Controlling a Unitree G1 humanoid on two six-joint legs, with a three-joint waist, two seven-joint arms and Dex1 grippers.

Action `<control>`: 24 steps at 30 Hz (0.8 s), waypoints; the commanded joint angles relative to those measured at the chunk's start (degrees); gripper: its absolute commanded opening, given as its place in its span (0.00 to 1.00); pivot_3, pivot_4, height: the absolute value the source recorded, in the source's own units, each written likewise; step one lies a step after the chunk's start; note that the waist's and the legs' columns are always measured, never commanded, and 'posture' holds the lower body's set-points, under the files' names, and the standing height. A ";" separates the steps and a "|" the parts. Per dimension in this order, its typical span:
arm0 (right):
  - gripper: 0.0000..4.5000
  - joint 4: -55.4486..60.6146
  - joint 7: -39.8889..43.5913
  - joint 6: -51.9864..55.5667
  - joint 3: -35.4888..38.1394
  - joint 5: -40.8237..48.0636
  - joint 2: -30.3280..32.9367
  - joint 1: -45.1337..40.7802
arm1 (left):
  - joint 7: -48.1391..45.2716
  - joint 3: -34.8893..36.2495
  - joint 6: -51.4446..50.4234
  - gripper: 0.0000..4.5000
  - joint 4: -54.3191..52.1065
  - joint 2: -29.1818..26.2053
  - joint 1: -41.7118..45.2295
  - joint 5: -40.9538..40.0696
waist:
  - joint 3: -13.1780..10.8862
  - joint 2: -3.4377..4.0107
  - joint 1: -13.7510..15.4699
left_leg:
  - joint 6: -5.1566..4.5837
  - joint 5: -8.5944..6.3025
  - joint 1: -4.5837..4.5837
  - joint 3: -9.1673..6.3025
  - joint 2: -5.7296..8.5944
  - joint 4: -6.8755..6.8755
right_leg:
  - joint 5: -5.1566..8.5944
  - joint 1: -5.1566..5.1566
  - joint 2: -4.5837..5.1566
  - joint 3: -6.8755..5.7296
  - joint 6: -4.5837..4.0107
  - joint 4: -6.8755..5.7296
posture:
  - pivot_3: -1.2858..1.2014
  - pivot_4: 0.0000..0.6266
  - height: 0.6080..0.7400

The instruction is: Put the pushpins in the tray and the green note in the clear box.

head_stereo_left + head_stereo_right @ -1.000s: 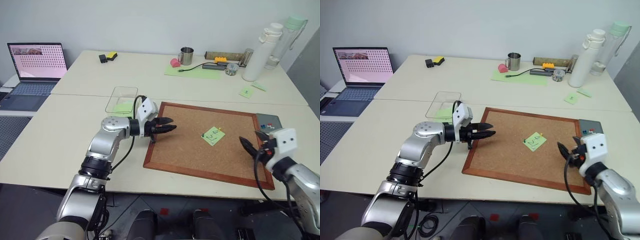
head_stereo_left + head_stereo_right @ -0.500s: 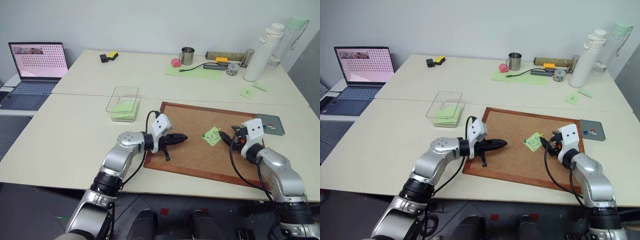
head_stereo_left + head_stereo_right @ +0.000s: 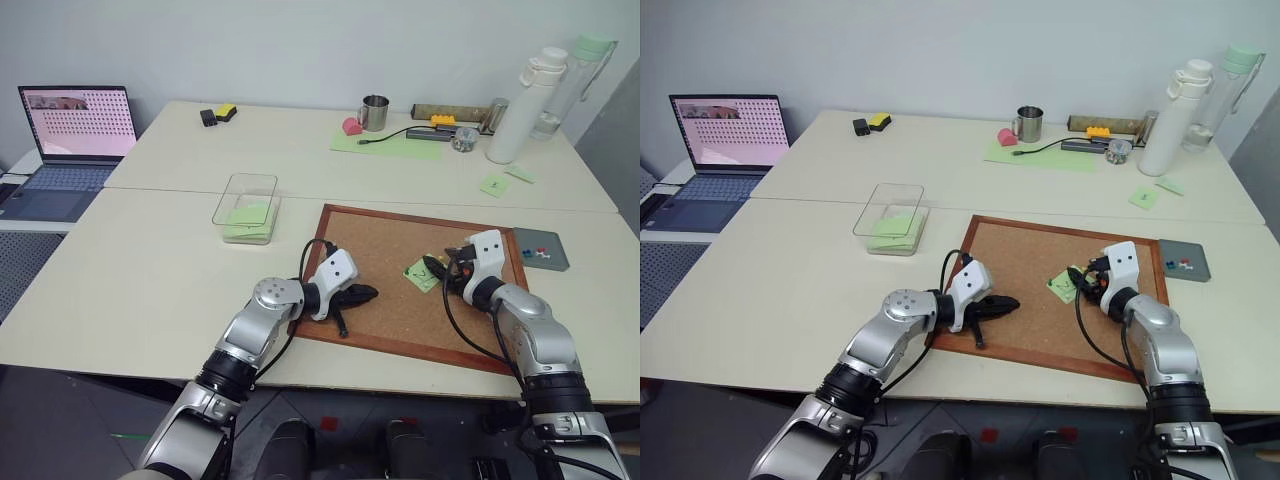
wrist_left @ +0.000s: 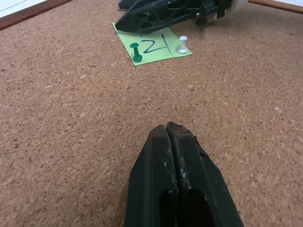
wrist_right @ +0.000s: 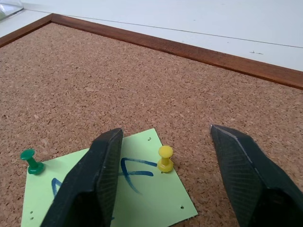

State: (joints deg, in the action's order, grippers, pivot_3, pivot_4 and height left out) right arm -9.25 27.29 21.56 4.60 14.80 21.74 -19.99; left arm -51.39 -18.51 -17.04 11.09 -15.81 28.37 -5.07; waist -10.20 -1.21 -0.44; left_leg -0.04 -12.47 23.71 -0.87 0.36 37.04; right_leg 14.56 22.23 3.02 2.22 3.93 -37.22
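Green note (image 5: 142, 189) pinned on corkboard (image 3: 390, 310); right pincer (image 5: 165, 156) open around yellow pushpin (image 5: 165, 158).

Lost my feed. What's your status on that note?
Left gripper shut on nothing. Right gripper open around yellow pin. Green note pinned to corkboard. Nothing blocking.

Right gripper (image 5: 163, 161) has reached the green note (image 3: 421, 274); left fingers (image 4: 177, 156) closed
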 commanded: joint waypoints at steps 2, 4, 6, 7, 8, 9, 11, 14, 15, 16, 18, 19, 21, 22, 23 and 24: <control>0.38 0.62 1.00 -1.17 0.79 0.91 -0.72 0.01 | -0.36 -1.39 -1.16 0.00 -1.05 -0.46 -1.43 0.66 | 0.01 0.01 -0.03 | 0.00 0.00 -0.01 0.00 -0.01 -0.01 | 0.00 0.00 0.00 0.00 0.00 0.00 | 0.52 0.24 1.00; 0.29 1.04 1.03 -1.29 1.17 1.25 -1.02 0.10 | -0.39 -1.49 -1.49 0.00 -1.17 -0.36 -1.28 0.61 | 0.01 0.01 -0.04 | 0.00 0.00 -0.01 0.00 -0.01 -0.02 | 0.00 0.00 0.00 -0.01 0.00 0.00 | 0.52 0.24 1.00; 0.20 1.37 1.00 -1.34 1.43 1.43 -1.17 0.16 | -0.46 -1.54 -1.73 0.00 -1.03 -0.24 -1.02 0.59 | 0.01 0.01 -0.04 | 0.00 0.00 -0.01 0.00 -0.01 -0.02 | 0.00 0.00 0.00 0.00 0.00 0.00 | 0.52 0.24 1.00; 0.15 1.55 0.98 -1.33 1.50 1.50 -1.16 0.22 | -0.53 -1.64 -1.76 0.00 -0.92 -0.23 -0.89 0.66 | 0.01 0.02 -0.04 | 0.00 0.00 -0.01 0.00 -0.01 -0.02 | 0.00 0.00 0.00 0.00 0.00 0.00 | 0.52 0.24 1.00; 0.11 1.90 0.94 -1.34 1.61 1.62 -1.20 0.33 | -0.66 -1.74 -1.77 0.00 -0.80 -0.27 -0.75 0.73 | 0.01 0.01 -0.04 | 0.00 0.00 -0.01 0.00 0.00 -0.02 | 0.00 0.00 0.00 0.00 0.00 0.00 | 0.52 0.24 1.00; 0.08 2.39 0.93 -1.39 1.85 1.90 -1.31 0.49 | -0.76 -1.84 -1.77 0.00 -0.65 -0.31 -0.63 0.82 | 0.01 0.02 -0.05 | 0.00 0.00 -0.01 0.00 0.00 -0.02 | 0.00 0.00 0.00 0.00 0.00 0.00 | 0.52 0.24 1.00; 0.01 3.47 1.07 -1.37 2.30 2.47 -1.55 0.77 | -0.88 -2.07 -1.59 0.00 -0.23 -0.45 -0.34 1.11 | 0.01 0.01 -0.04 | 0.00 0.00 0.00 -0.01 0.00 -0.02 | 0.00 0.00 0.00 -0.01 0.00 0.00 | 0.52 0.24 1.00; 0.01 5.80 1.80 -1.42 3.13 3.81 -1.72 1.45 | -0.98 -2.38 -1.12 0.00 0.74 -0.67 0.23 1.75 | 0.01 0.02 -0.02 | 0.00 0.00 0.00 -0.02 0.00 -0.04 | 0.00 0.01 0.00 -0.02 0.00 0.00 | 0.52 0.24 1.00; 0.01 6.48 1.96 -1.42 3.43 4.26 -1.73 1.70 | -0.95 -2.45 -1.21 0.00 1.01 -0.70 0.40 1.92 | 0.01 0.02 0.05 | 0.00 0.00 0.00 -0.02 0.00 -0.04 | 0.00 0.01 0.00 -0.02 0.00 0.00 | 0.52 0.24 1.00; 0.01 7.43 2.13 -1.13 3.75 4.83 -1.68 2.03 | -1.03 -2.64 -1.33 0.00 1.27 -0.76 0.55 2.14 | 0.01 0.02 0.09 | 0.00 0.00 0.02 -0.04 0.01 -0.04 | 0.00 0.02 0.00 -0.04 0.00 0.00 | 0.52 0.24 1.00; 0.01 9.52 2.01 -0.24 4.37 5.94 -1.65 2.68 | -0.80 -2.93 -1.43 0.00 1.82 -0.77 0.71 2.64 | 0.00 0.03 0.09 | 0.00 0.00 0.02 -0.03 0.01 -0.04 | 0.00 0.02 0.00 -0.03 0.00 0.01 | 0.52 0.24 1.00; 0.01 10.79 1.95 0.36 4.75 6.56 -1.62 3.03 | -0.30 -3.03 -1.61 0.00 2.30 -0.70 0.79 3.03 | 0.01 0.03 0.07 | 0.00 0.00 0.03 -0.03 0.02 -0.04 | 0.00 0.02 0.01 -0.04 0.00 0.01 | 0.52 0.24 1.00; 0.01 13.39 1.81 1.76 5.23 7.60 -1.28 3.84 | 0.12 -3.37 -1.17 0.00 3.14 -0.82 0.73 3.83 | 0.03 0.07 0.06 | 0.00 0.00 0.02 -0.03 0.01 -0.04 | 0.00 0.02 0.01 -0.02 0.00 0.00 | 0.52 0.24 1.00; 0.01 14.69 1.71 2.52 5.47 8.08 -0.94 4.27 | 0.16 -3.47 -1.20 0.00 3.39 -0.90 0.64 4.01 | 0.04 0.07 0.06 | 0.00 0.00 0.00 -0.03 0.00 -0.03 | 0.00 0.00 0.01 -0.02 0.00 0.00 | 0.52 0.24 1.00; 0.01 15.54 1.62 3.06 5.62 8.37 -0.72 4.54 | 0.15 -3.51 -1.21 0.00 3.53 -0.95 0.57 4.08 | 0.04 0.07 0.06 | 0.00 0.00 -0.02 -0.03 0.00 -0.02 | 0.00 -0.02 0.01 -0.02 0.00 0.00 | 0.52 0.24 1.00; 0.01 16.41 1.51 3.63 5.81 8.68 -0.48 4.82 | 0.13 -3.63 -1.16 0.00 3.64 -1.08 0.51 4.17 | 0.05 0.06 0.06 | 0.00 0.00 -0.05 -0.05 0.01 -0.01 | 0.00 -0.06 0.00 -0.03 0.00 0.00 | 0.52 0.24 1.00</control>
State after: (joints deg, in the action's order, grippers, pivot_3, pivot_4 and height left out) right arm 2.86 28.77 24.15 8.41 21.66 20.27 -15.55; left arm -51.79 -20.40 -17.00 12.04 -16.19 29.98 -3.47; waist -10.15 -1.15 -0.38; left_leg -0.04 -12.46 23.64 -0.91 0.37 37.04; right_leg 14.57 22.14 3.03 2.20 3.93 -37.21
